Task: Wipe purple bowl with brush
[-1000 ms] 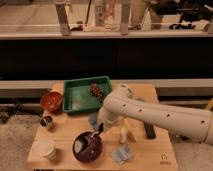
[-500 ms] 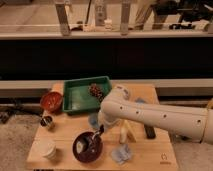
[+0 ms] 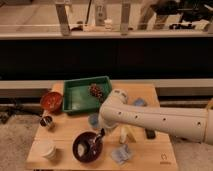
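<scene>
I am holding the gripper (image 3: pixel 101 133) at lower centre of the frame, jaws clamping the brush (image 3: pixel 95 142), its whitish head resting inside the purple bowl (image 3: pixel 79 149).

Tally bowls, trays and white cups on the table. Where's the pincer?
Bowls: 2 (purple bowl, red-brown bowl)
Trays: 1 (green tray)
White cups: 1 (white cup)
Total: 4
Pincer: over the purple bowl's right rim, at the brush.

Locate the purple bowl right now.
The purple bowl sits low, left of centre in the camera view, on the wooden table between the white cup and the blue cloth; the hand is just above its right rim.
</scene>
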`<move>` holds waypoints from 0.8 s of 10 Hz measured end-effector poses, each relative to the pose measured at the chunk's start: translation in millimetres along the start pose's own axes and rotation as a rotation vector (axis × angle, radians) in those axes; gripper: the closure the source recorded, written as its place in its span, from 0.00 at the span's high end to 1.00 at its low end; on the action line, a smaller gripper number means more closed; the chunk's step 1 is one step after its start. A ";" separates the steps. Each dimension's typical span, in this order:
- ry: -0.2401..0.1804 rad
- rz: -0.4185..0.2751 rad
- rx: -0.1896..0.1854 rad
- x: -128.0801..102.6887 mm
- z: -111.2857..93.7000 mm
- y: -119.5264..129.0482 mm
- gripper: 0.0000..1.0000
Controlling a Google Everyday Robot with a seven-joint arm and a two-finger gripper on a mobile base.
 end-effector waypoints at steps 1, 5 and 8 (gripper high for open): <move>0.006 0.001 -0.005 0.8 -1.2 3.8 0.00; 0.029 0.032 -0.027 11.0 -3.5 19.4 0.00; 0.066 0.055 -0.031 32.5 -1.5 15.4 0.00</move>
